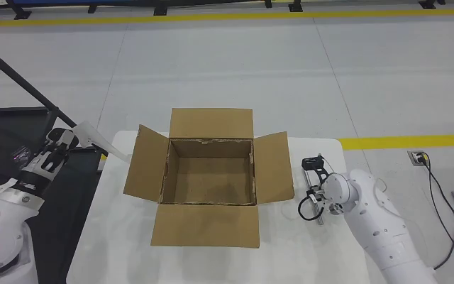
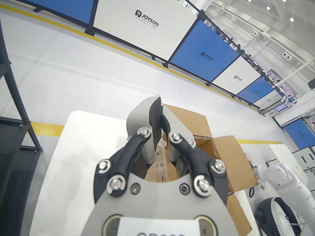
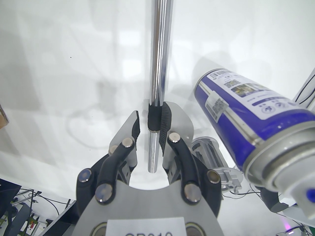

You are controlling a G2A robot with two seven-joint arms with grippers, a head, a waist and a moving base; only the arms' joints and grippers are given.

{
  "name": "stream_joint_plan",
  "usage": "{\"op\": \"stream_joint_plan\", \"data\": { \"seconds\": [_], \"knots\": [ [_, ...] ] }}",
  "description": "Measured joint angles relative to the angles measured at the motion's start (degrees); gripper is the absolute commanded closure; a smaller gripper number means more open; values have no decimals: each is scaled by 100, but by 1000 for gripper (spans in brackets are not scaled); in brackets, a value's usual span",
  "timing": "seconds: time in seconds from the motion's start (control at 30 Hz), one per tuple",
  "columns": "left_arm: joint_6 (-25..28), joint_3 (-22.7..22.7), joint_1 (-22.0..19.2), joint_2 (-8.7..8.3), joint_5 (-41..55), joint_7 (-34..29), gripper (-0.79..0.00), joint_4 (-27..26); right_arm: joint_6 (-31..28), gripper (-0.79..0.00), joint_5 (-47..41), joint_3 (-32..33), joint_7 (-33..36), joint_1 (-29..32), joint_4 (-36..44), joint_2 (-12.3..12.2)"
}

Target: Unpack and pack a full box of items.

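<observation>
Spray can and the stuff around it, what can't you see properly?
Spray can: right wrist view, its nozzle end is cut off by the picture's edge.
Clear ribbed plastic part: right wrist view, partly behind the right gripper, so what it is cannot be told.
Cardboard box: left wrist view, the left gripper covers most of its inside.
</observation>
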State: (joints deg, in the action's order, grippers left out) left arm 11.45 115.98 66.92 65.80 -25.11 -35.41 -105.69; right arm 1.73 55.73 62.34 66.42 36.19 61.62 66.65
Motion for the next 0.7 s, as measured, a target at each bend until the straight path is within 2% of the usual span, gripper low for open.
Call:
{"op": "stream_joint_plan", "data": {
  "seconds": [0.4, 0.7],
  "knots": [
    [0, 0, 0, 0, 0, 0, 0, 0, -8, -145, -36, -164, 22, -190, -345, 84],
    [0, 0, 0, 0, 0, 0, 0, 0, -6, -139, -47, -243, 41, -286, -525, 132]
  ]
}}
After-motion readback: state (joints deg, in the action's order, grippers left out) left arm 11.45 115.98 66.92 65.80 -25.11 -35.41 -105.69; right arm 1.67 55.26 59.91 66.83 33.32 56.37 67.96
